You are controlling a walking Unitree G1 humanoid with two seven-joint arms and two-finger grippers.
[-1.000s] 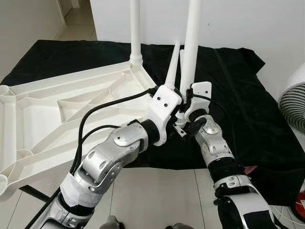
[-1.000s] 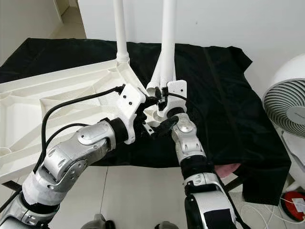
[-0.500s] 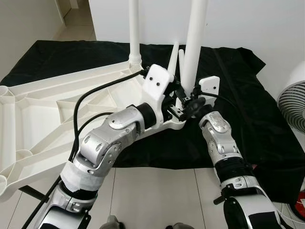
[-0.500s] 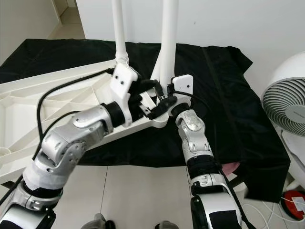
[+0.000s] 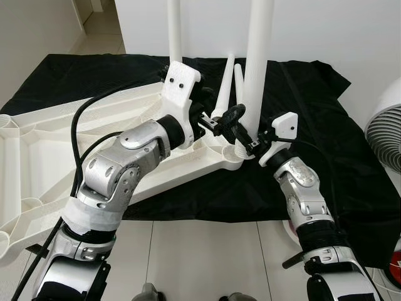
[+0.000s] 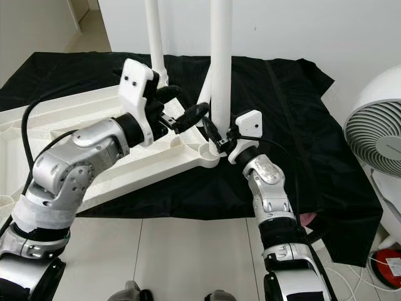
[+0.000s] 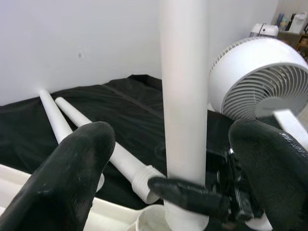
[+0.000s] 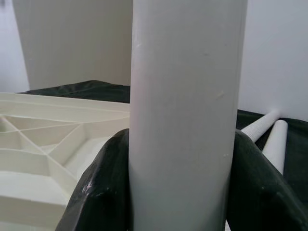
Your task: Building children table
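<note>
The white table leg [image 5: 258, 69] is held upright, long axis vertical, beside the corner socket of the upturned tabletop [image 5: 56, 150] on a black cloth [image 6: 294, 125] over the tiled floor. The right gripper [image 5: 245, 139], jaws closed, clasps its base; the left gripper [image 5: 222, 119], jaws wide, apparently stands just beside it.

Both upright legs [image 5: 258, 69] and the fan [image 5: 383, 138] are cut off by frame edges.

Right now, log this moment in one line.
right gripper: shut on upright leg | left gripper: open beside it | tabletop: upside down
</note>
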